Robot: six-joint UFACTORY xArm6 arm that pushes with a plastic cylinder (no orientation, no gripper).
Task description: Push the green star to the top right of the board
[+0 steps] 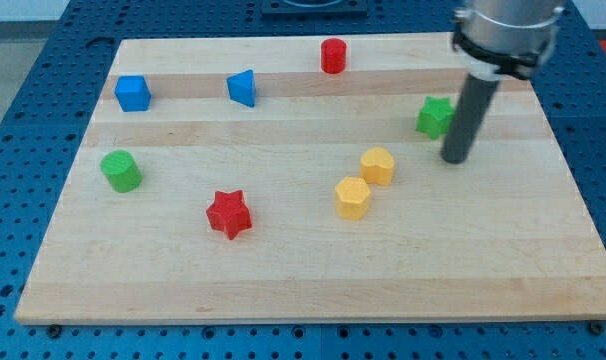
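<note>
The green star [434, 116] lies on the wooden board [313, 290] at the view's upper right, a little below the top edge. My tip [454, 158] rests on the board just right of and slightly below the star, close to its lower right side. The dark rod rises from there to the arm's body at the view's top right and hides a sliver of the star's right side.
A red cylinder [332, 55] stands at top centre. A blue triangle-like block [243, 87] and a blue cube [132, 92] are at upper left. A green cylinder [120, 171] is at left. A red star [228, 214] and two yellow blocks [378, 165] [352, 197] are mid-board.
</note>
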